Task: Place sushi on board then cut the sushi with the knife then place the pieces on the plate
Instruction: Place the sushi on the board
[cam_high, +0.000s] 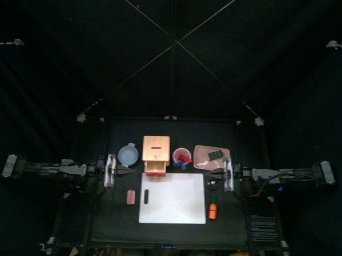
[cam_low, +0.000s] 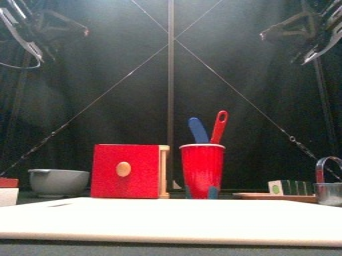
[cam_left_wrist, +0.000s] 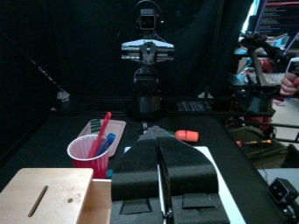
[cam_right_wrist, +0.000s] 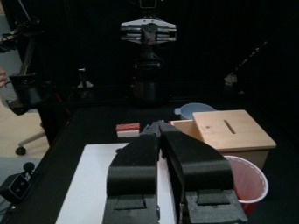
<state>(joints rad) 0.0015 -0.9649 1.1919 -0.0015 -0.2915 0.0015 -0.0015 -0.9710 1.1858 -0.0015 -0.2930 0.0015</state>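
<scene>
white board (cam_low: 171, 220) foremost; sushi (cam_low: 277, 187) on pink tray (cam_high: 202, 159) behind closed right gripper (cam_right_wrist: 159, 131); left gripper (cam_left_wrist: 158, 144) closed

Black arms (cam_high: 54, 168), black fingers (cam_left_wrist: 138, 171)

From here, the black table (cam_high: 112, 222) lies flat and matte beneath the left gripper (cam_left_wrist: 153, 133) and the right gripper (cam_right_wrist: 158, 127). Behind both of them a black curtain (cam_high: 171, 60) closes off the back of the booth, and I see more of the same cloth hanging past each gripper at the booth's sides. High above the grippers a soft white glow (cam_low: 150, 22) spreads across the back curtain and fades to black lower down. Off the table's open front side, beyond the right gripper, I can make out a patch of pale floor (cam_right_wrist: 26, 131).
</scene>
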